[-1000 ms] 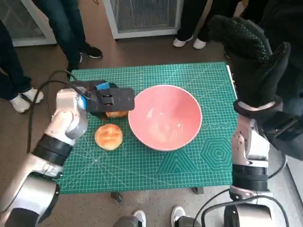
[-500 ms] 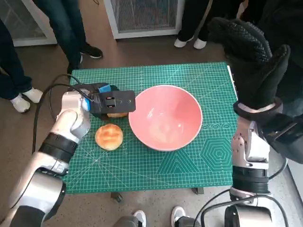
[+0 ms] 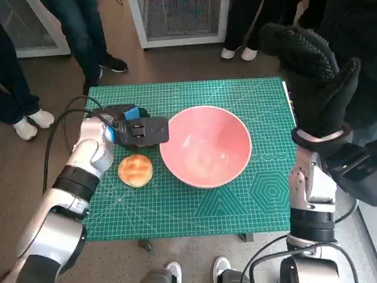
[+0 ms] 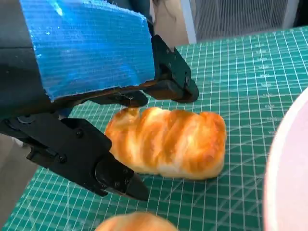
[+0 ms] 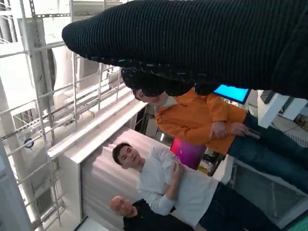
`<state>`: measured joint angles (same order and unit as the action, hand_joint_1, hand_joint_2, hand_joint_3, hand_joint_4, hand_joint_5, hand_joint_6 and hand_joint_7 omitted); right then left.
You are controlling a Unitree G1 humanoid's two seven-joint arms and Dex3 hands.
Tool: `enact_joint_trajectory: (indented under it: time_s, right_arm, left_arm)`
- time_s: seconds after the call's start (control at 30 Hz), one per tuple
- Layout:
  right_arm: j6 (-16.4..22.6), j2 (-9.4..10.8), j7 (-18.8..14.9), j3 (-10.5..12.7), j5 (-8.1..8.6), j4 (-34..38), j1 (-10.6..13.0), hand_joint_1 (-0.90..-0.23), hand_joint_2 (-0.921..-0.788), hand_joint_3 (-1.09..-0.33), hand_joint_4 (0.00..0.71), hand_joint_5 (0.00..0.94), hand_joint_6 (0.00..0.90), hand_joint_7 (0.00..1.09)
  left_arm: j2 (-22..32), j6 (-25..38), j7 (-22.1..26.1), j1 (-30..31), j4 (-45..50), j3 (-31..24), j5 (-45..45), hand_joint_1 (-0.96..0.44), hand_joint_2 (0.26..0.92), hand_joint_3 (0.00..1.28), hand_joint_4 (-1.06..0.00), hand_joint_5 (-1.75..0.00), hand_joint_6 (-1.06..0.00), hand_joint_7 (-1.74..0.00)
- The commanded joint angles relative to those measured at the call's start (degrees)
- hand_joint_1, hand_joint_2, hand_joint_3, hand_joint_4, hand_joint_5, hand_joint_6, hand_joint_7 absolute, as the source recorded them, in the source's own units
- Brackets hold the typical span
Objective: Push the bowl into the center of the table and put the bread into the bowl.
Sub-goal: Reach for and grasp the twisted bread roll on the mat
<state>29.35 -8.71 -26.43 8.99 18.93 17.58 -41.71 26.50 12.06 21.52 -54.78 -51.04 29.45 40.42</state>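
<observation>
Head view: The pink bowl [image 3: 205,145] sits near the center of the tabletop [image 3: 235,212], slightly toward the right edge, so the push step appears complete or nearly so. The bowl is empty. A round bun [image 3: 135,170] lies just beside the bowl on its left side, apart from the rim. The left hand [image 3: 136,131] hovers over the tabletop beyond the round bun, close to the bowl's left rim, covering a second piece of bread. The right hand [image 3: 318,76] is raised well above the right edge of the tabletop; nothing shows in it, but whether its fingers are spread or curled cannot be told.

Left wrist view: The elongated bread roll [image 4: 168,142] lies flat on the green mat. The fingers [image 4: 86,156] of the left hand stand apart on either side of the roll, bracketing it. Contact cannot be confirmed; the hand is spread, not clamped. The top of the round bun and the bowl's rim show at the picture's edges.

Right wrist view: The glove crosses the frame; persons stand in the background. No task object is visible.

Remaining: close on the bread, lift it and place it into the bowl.
</observation>
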Motion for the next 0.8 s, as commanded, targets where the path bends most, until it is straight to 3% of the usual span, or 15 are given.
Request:
enact_joint_trajectory:
  time_s: [0.03,0.13,0.17,0.2,0.23,0.33,0.8]
  right_arm:
    - [-0.6,-0.2,0.3,-0.1,-0.17,-0.8,1.3,-0.631,-0.921,-0.793,0.327,0.000,0.246,0.40]
    - [-0.8,-0.2,0.3,-0.1,-0.14,-1.1,1.4,-0.628,-0.921,-0.794,0.326,0.000,0.246,0.40]
    - [-0.8,-0.3,0.2,-0.1,-0.09,-1.3,1.4,-0.627,-0.921,-0.794,0.326,0.000,0.245,0.40]
    - [-0.9,-0.3,0.2,-0.1,-0.06,-1.4,1.5,-0.625,-0.921,-0.795,0.326,0.000,0.245,0.40]
    - [-0.9,-0.3,0.1,-0.2,0.00,-1.6,1.5,-0.624,-0.921,-0.795,0.326,0.000,0.245,0.40]
    - [-1.0,-0.3,0.0,-0.1,0.10,-1.8,1.5,-0.622,-0.921,-0.795,0.327,0.000,0.245,0.40]
    - [-1.2,-0.8,-1.0,0.0,1.21,-2.7,1.8,-0.622,-0.921,-0.796,0.327,0.000,0.243,0.40]
  left_arm:
    - [-0.6,-2.4,-3.3,-1.0,-3.2,0.8,0.9,-0.11,0.770,0.01,-0.76,-0.23,-0.71,-0.33]
    - [-0.9,-3.4,-4.8,-1.2,-4.7,0.8,0.8,-0.10,0.785,0.00,-0.70,-0.54,-0.67,-0.61]
    - [-0.9,-3.8,-5.6,-1.2,-5.0,0.8,0.8,-0.15,0.813,0.01,-0.69,-0.59,-0.67,-0.73]
    - [-0.9,-4.0,-6.1,-1.2,-5.4,0.8,0.7,-0.16,0.852,0.03,-0.68,-0.75,-0.67,-0.89]
    - [-0.9,-4.4,-6.7,-1.0,-5.5,0.8,0.7,-0.10,0.876,0.04,-0.69,-0.89,-0.66,-0.99]
    - [-1.0,-5.2,-7.9,-0.9,-6.2,0.9,0.8,-0.03,0.906,0.05,-0.69,-1.07,-0.64,-1.10]
    - [-1.6,-7.1,-11.4,-1.9,-11.8,2.7,1.3,0.00,0.920,0.04,-0.74,-1.10,-0.64,-1.17]
